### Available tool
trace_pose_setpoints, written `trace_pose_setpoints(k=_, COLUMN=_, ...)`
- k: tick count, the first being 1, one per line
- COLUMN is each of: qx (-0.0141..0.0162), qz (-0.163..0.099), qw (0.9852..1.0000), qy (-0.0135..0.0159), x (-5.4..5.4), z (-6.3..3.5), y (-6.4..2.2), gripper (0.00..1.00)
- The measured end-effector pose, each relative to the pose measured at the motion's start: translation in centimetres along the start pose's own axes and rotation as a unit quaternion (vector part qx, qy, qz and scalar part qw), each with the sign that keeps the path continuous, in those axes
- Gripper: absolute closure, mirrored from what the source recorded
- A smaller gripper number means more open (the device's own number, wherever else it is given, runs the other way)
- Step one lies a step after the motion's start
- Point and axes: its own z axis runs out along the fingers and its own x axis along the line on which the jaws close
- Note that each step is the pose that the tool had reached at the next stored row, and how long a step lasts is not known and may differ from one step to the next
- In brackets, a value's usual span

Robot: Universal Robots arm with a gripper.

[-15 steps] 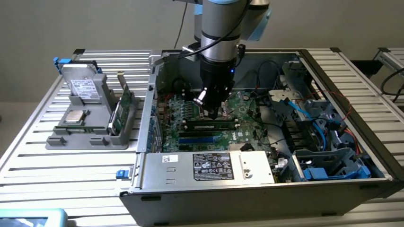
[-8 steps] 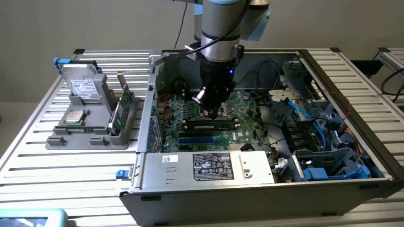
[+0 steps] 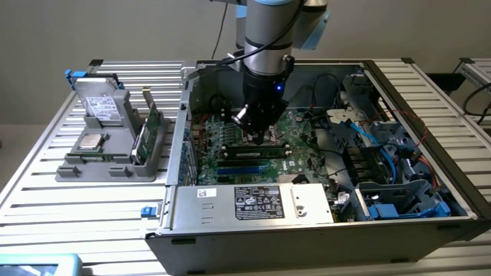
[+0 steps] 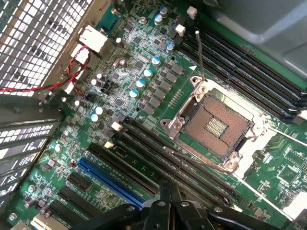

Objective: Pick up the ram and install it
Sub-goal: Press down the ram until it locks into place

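The black pincer (image 3: 259, 137), its fingers pressed together and holding nothing, hovers over the green motherboard (image 3: 303, 135) inside the open grey metal computer case (image 3: 322, 227). Just at its six o'clock, the slim dark-green ram stick (image 3: 256, 154) sits in a long black slot.

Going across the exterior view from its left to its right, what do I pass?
Grey plastic parts holder carrying a silver hard drive → upright green circuit card → open black computer case's green motherboard under the shut pincer → blue cables → blue-latched metal drive cage.
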Motion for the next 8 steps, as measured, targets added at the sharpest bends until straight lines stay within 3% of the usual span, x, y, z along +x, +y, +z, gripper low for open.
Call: trace_pose_setpoints(k=8, qx=-0.0025, qz=0.054, qw=0.9985, qy=0.0017, x=0.00, z=0.00, y=0.00, gripper=0.89)
